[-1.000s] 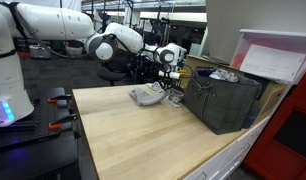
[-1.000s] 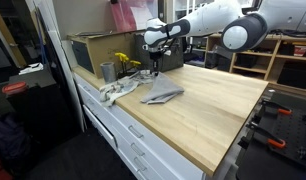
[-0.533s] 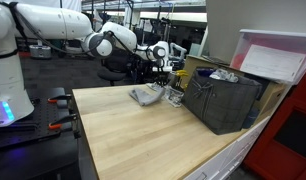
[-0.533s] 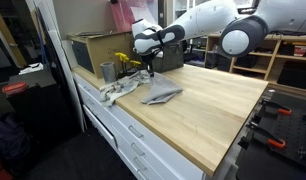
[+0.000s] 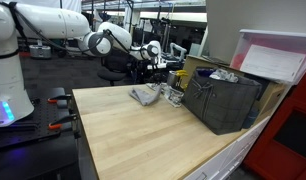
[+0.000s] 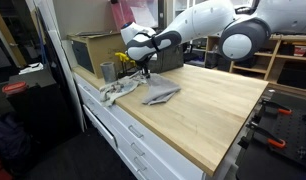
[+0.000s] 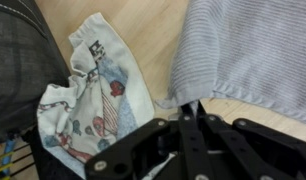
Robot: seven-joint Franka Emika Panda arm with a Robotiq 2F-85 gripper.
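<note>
Hand (image 7: 196, 118) is seen clenched shut, holding partly lifted grey ribbed cloth (image 7: 253, 50), beside patterned white rag (image 7: 93, 95); only the rag lies unlifted on wooden bench (image 7: 148, 22).

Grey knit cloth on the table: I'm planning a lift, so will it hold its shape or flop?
The grey knit cloth probably flops: it lies rumpled, edges curled. Likely light, looking thin. Ribbed weave may drag on the wooden table.

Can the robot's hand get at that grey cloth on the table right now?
Yes: the grey cloth lies uncovered, with part of it already between the fingers, and they are shut on it.
</note>
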